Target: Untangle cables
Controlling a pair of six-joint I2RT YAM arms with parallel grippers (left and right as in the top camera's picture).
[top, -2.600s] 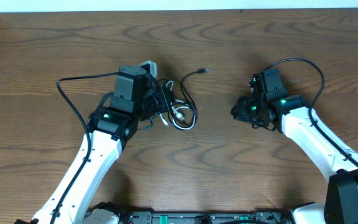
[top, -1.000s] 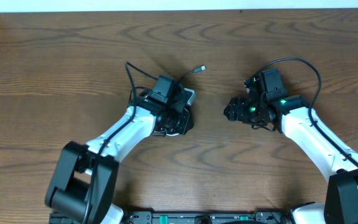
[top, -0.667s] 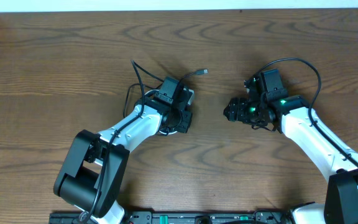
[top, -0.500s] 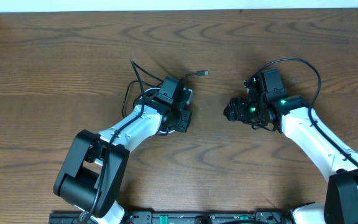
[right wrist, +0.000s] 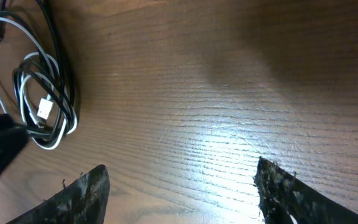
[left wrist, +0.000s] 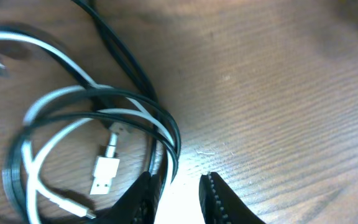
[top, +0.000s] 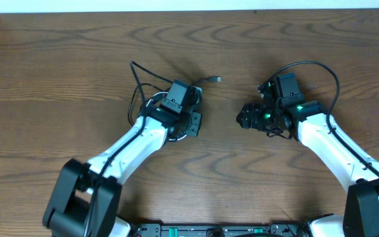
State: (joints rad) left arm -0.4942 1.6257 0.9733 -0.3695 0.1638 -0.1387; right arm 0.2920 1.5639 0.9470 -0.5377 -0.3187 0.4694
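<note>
Left claw (left wrist: 176,177): its fingers are standing slightly apart, with bare desk (top: 58,59) showing between them; the coil's edge is lying in this gap.
Cables (left wrist: 166,127): the white and black cords are lying coiled together at mid-desk, under the left claw.
White plug (left wrist: 106,175): it is resting inside the loop.
Right claw (right wrist: 180,167): its fingers are standing wide apart, holding nothing, to the right of the coil.

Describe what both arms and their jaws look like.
The left arm and right arm have white tube links with black joints and black wrist blocks. Small green lights glow on the right wrist, and a black cable loops over it. The jaws are black; the right pair looks rough-edged.
</note>
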